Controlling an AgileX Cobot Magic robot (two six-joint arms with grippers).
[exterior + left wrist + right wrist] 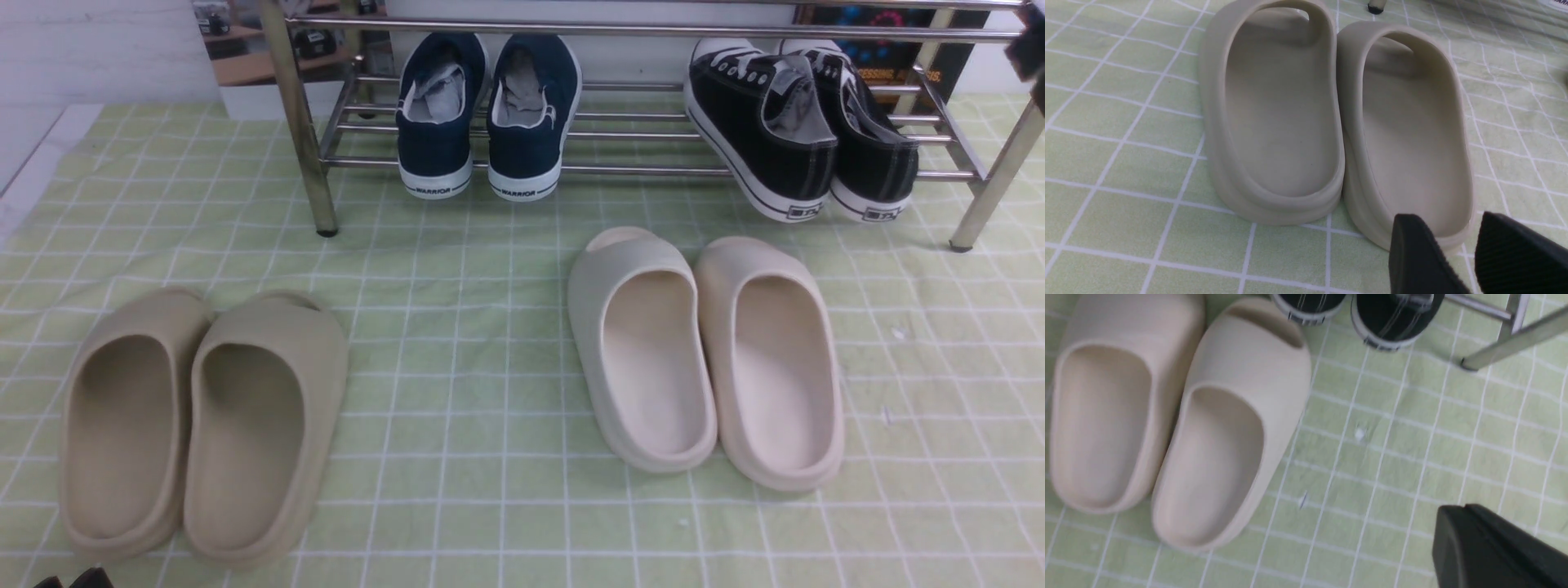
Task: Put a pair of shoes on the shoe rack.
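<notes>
Placement looks complete: we judge the pair of shoes (pixel 767 143) to be set on the shoe rack (pixel 629 169), at its right end on the lower rods, toes inward, with the heels overhanging the front rod. The right gripper (pixel 1453 526) is pressed together and pinches nothing; it hangs above the cloth (pixel 1392 457) in front of the rack's right leg. The left gripper (pixel 1447 245) stands spread and empty, just beside the heel of the beige slides (pixel 1404 134), well in front of the rack's left leg. What remains, in our judgement, is to draw both arms clear without brushing the overhanging heels. Navy sneakers (pixel 531 139) occupy the rack's left half; cream slides (pixel 653 351) lie in front of the rack. The surface is a green checked cloth, slightly wrinkled; a white wall stands behind the rack.
</notes>
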